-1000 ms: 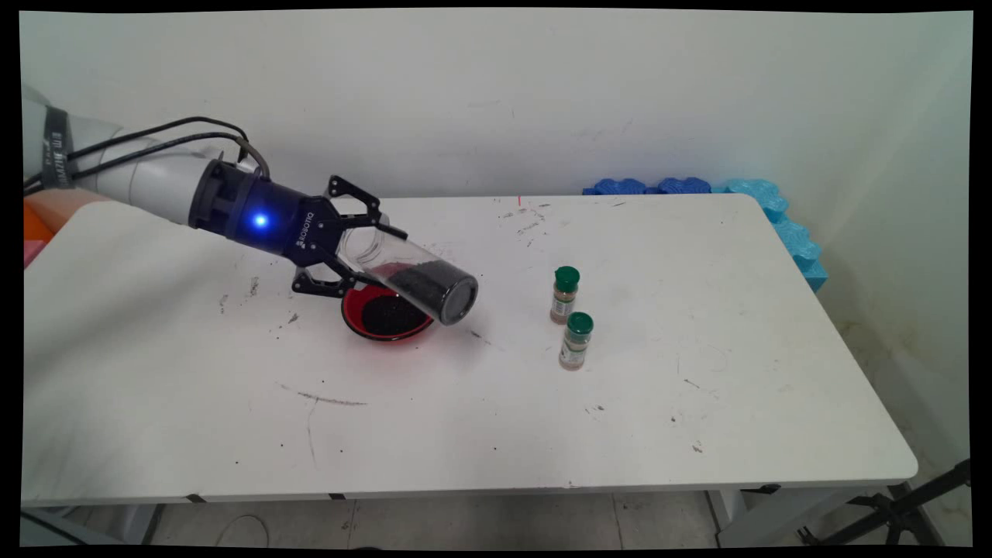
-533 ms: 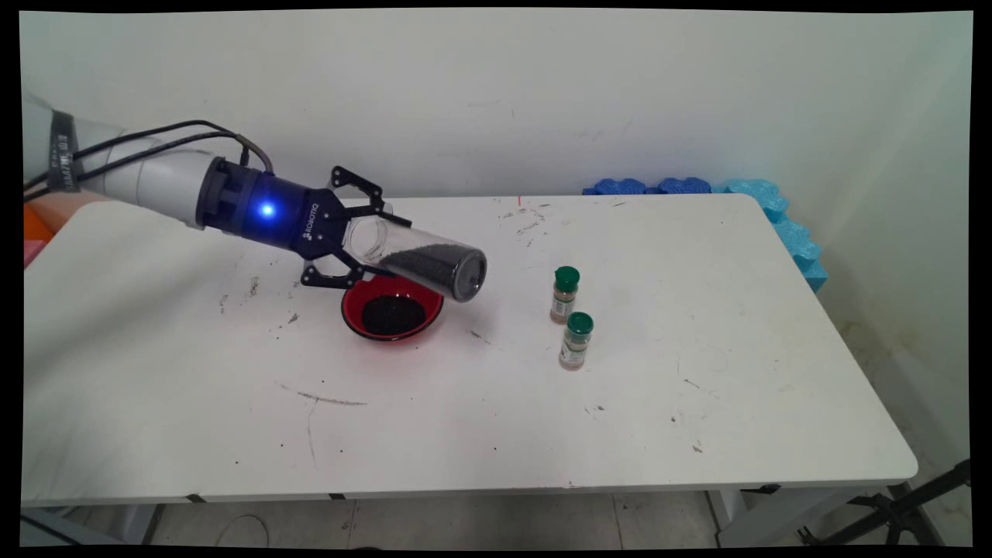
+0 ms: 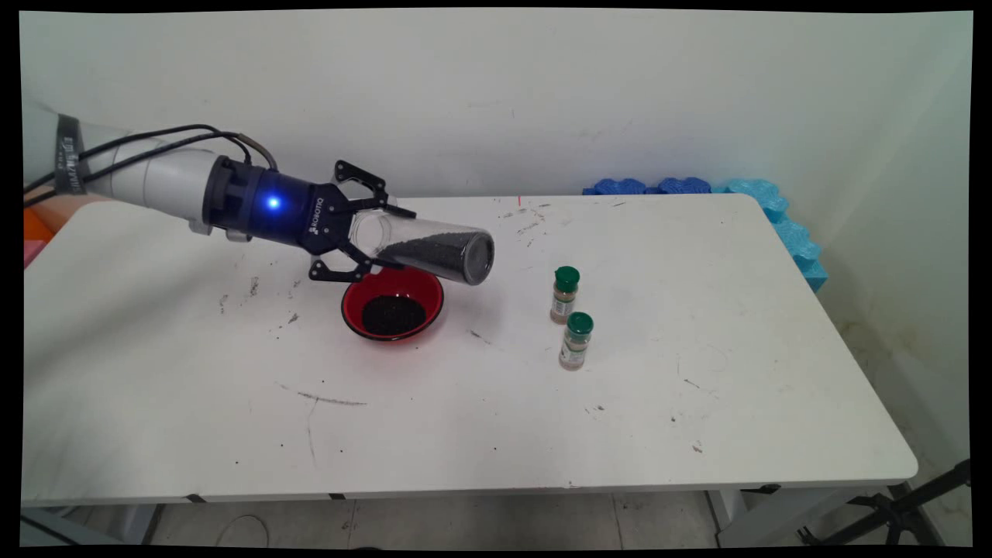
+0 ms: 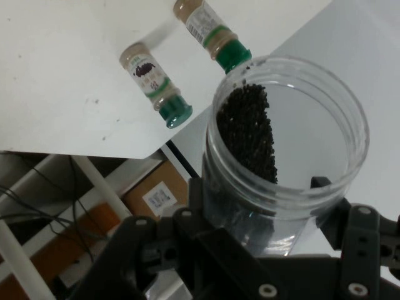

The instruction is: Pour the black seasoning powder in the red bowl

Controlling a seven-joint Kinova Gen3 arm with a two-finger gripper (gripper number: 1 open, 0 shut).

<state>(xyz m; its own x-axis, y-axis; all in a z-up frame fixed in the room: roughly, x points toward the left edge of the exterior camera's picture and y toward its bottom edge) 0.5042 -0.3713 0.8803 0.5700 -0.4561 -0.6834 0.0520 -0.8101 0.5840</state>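
Note:
My gripper is shut on a clear plastic jar that lies nearly level in the air, its base pointing right. Black granules lie along the jar's lower side. In the hand view the jar fills the centre with its open mouth toward the camera, and my gripper clamps it from both sides. Just below the jar, a red bowl with a heap of black granules sits on the white table. Two green-capped spice bottles stand upright to the right, apart from the jar.
Blue foam pieces line the table's far right corner. The two spice bottles also show in the hand view. Dark smudges mark the tabletop around the bowl. A black tripod leg stands on the floor at lower right.
The gripper has risen and moved slightly right with the jar, and the jar has tipped from base-down toward level, uncovering the bowl. The granules have spread along the jar's side.

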